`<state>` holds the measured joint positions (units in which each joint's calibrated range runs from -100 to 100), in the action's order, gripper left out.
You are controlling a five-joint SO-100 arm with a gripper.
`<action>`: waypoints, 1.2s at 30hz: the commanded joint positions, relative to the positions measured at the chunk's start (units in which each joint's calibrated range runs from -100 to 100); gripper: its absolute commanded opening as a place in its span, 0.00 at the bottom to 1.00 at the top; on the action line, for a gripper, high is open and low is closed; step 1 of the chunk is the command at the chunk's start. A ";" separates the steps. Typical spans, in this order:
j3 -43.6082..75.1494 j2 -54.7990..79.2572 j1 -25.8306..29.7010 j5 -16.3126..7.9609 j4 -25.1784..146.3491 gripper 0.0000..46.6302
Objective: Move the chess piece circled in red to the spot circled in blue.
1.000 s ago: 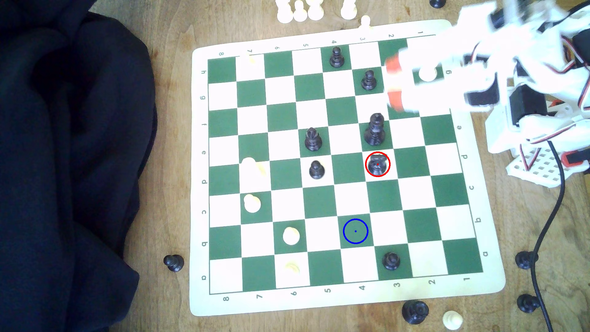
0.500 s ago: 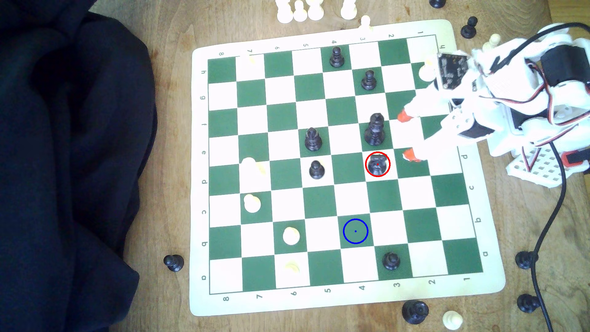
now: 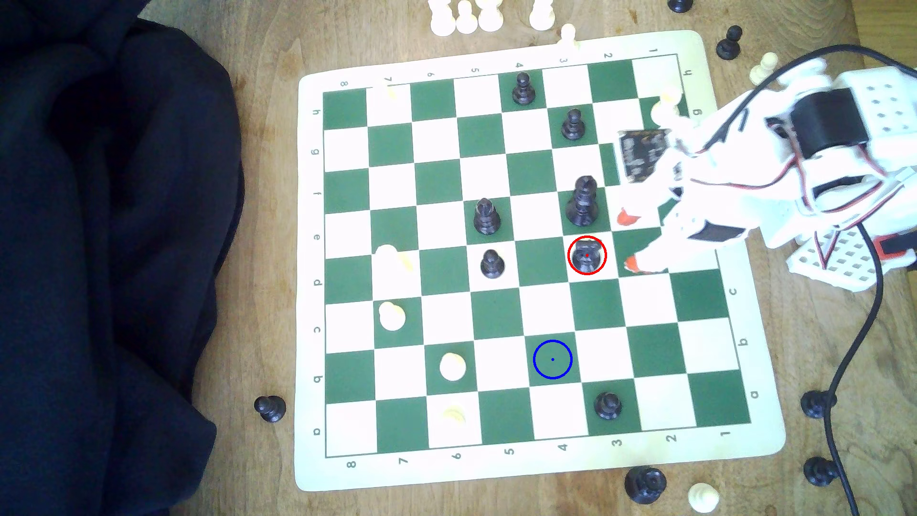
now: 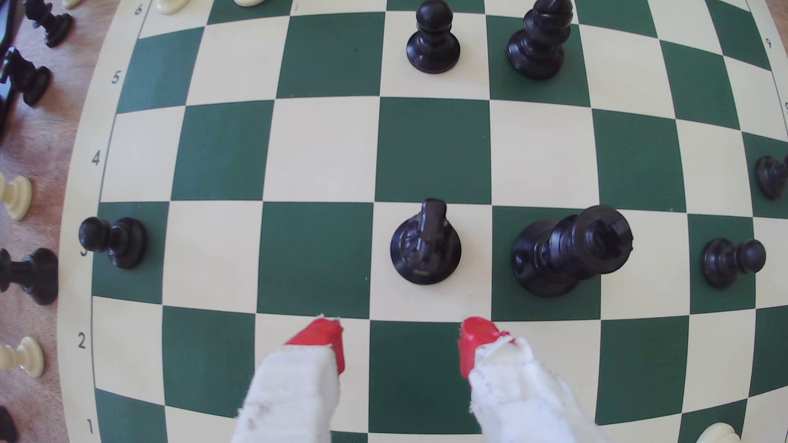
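Chess piece [image 3: 587,256]: upright on its red-ringed white square, long axis vertical, narrow ridged head skyward
Claw [image 3: 629,240]: spread wide, empty — just beside the piece
Approach: advance until both tips straddle it, avoiding the tall black piece [image 3: 583,201] adjacent
Spot [image 3: 552,359]: vacant, well apart

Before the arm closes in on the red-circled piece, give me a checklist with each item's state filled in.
1. Gripper open: ok, the red-tipped fingers stand apart.
2. Circled piece upright on its white square: ok.
3. Fingers around the piece: not ok, both tips stop short of it.
4. Gap wide enough for the piece: ok, judging by the wrist view.
5. Clearance from the tall black piece next to it: cannot tell, it stands on the adjoining square.
6. Blue-ringed square free: ok.
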<state>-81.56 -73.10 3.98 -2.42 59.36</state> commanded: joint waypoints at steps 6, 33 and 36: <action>3.59 10.29 -0.50 0.24 -7.27 0.30; 10.85 25.06 0.83 -0.59 -18.74 0.23; 11.03 26.25 1.06 -0.59 -19.31 0.22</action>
<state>-75.06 -47.63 4.72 -2.91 41.20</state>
